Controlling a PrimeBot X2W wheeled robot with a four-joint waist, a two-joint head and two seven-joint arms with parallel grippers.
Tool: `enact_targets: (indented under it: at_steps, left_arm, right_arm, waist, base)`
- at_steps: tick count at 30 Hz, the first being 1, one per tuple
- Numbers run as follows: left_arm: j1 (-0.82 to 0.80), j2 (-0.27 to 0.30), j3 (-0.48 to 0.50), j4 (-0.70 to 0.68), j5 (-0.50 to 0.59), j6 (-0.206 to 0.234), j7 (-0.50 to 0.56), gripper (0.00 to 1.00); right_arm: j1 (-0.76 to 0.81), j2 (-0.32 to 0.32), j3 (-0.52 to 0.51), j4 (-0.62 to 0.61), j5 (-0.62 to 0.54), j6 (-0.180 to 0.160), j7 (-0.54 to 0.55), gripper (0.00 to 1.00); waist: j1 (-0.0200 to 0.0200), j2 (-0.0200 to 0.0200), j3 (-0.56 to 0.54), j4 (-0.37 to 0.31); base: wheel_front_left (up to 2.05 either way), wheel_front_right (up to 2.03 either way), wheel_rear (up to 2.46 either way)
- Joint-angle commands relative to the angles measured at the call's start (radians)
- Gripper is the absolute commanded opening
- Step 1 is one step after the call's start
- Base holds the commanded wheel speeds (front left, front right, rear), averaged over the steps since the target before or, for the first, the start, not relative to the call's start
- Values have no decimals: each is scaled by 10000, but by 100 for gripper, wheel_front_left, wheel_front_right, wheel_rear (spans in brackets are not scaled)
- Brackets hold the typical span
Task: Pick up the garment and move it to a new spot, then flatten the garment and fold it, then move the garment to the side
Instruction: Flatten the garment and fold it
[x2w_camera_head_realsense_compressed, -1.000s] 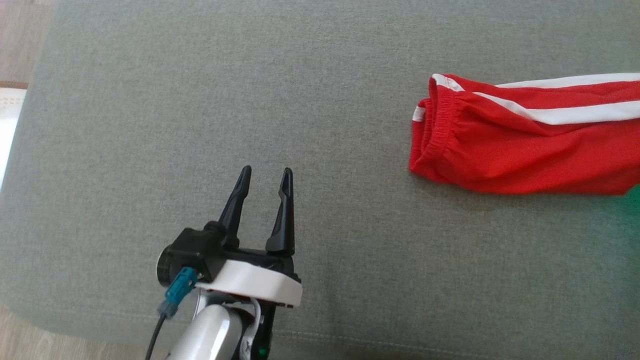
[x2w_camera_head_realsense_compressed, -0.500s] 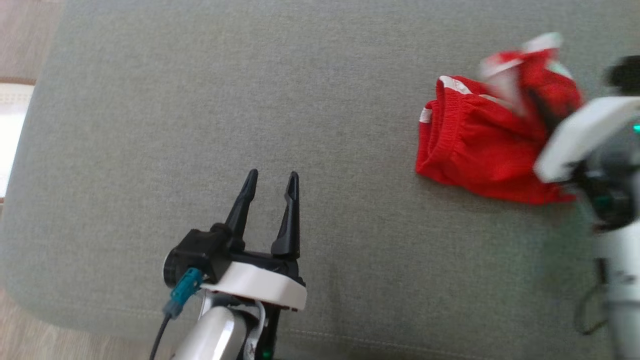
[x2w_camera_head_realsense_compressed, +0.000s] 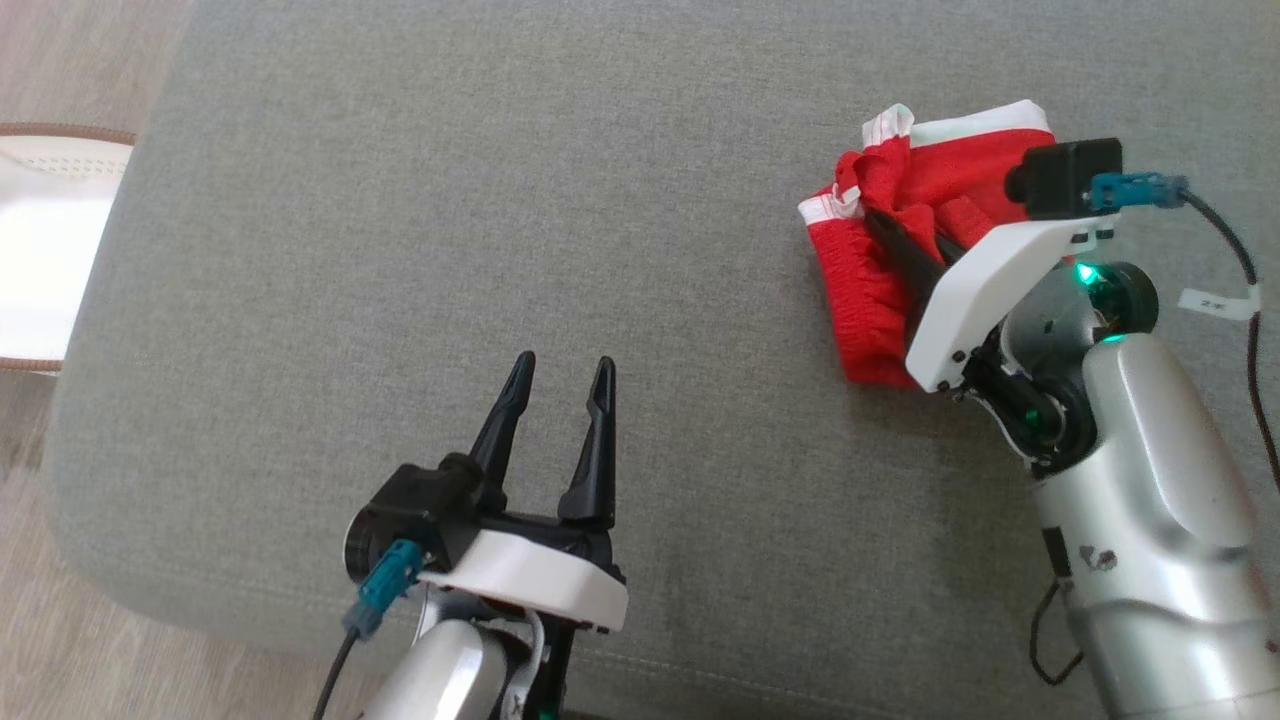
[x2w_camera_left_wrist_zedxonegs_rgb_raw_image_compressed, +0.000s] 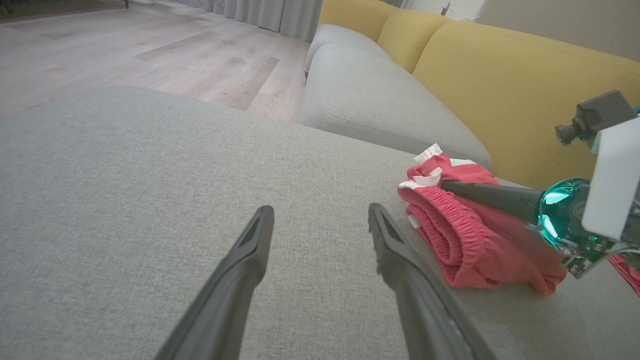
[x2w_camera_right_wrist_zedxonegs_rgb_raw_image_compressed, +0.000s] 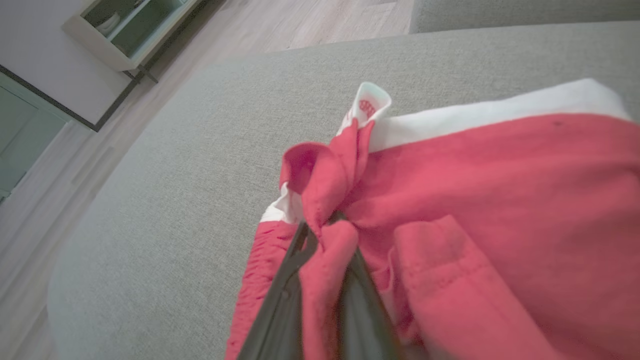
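While the pale wooden floor (x2w_camera_head_realsense_compressed: 60, 60) and a white, brown-rimmed object (x2w_camera_head_realsense_compressed: 40, 250) sit off at the far left, the broad grey fabric cushion (x2w_camera_head_realsense_compressed: 500, 200) takes the middle of the head view. Over its front edge, there's the left pincer (x2w_camera_head_realsense_compressed: 564, 362): two long dark fingers spread wide, nothing between them, pointing across plain grey fabric, and its own wrist view (x2w_camera_left_wrist_zedxonegs_rgb_raw_image_compressed: 320, 210) confirms the gap.

Moving right, well apart from it, the red fabric garment (x2w_camera_head_realsense_compressed: 870, 300) with white trim and a gathered elastic waistband lies bunched in a heap on the cushion. And the right pincer (x2w_camera_head_realsense_compressed: 880, 222) has it! Fingers pressed almost together, pinching a fold of red cloth at the upper part of the heap; the right wrist view shows that fold squeezed between them (x2w_camera_right_wrist_zedxonegs_rgb_raw_image_compressed: 325, 240), a white label tab (x2w_camera_right_wrist_zedxonegs_rgb_raw_image_compressed: 372, 102) standing up just beyond.

The silver forearm (x2w_camera_head_realsense_compressed: 1150, 520) rises from the lower right. From the left wrist, a mustard-yellow sofa back (x2w_camera_left_wrist_zedxonegs_rgb_raw_image_compressed: 500, 90) stands behind the garment.
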Motion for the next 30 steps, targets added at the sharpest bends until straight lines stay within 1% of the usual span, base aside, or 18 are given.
enact_targets:
  at_steps: [1,4,10,15,19,25,30]
  left_arm:
    - [-52,5,306,-289,-65,75,-78,100]
    - [2,5,335,-293,-48,92,-78,100]
    - [58,5,429,-248,12,75,-78,100]
    - [12,5,466,-217,57,41,-78,100]
    - [-49,5,384,-220,46,6,-78,100]
    - [-146,5,257,-212,-51,15,-78,100]
    - [-192,5,193,-195,-125,61,-78,100]
  right_arm:
    - [-228,175,214,-336,-125,-7,-99,0]
    - [-139,-34,377,-343,-444,-7,-404,0]
    - [-20,-83,398,-780,-462,-7,-781,0]
    - [76,-55,435,-1270,-319,-7,-703,0]
    - [218,-18,721,-1393,-258,-7,-453,0]
    - [310,181,755,-947,-322,-7,-494,0]
    - [253,384,860,-187,-268,-7,-954,0]
  waist:
    - [0,0,-24,5]
    - [0,0,-72,-27]
    - [0,0,-176,-332]
    - [0,0,-173,-508]
    - [0,0,-89,-510]
    - [0,0,141,-292]
    - [0,0,215,-68]
  base:
    - [0,0,0]
    - [0,0,0]
    - [0,0,0]
    - [0,0,0]
    - [0,0,0]
    - [0,0,0]
    - [0,0,0]
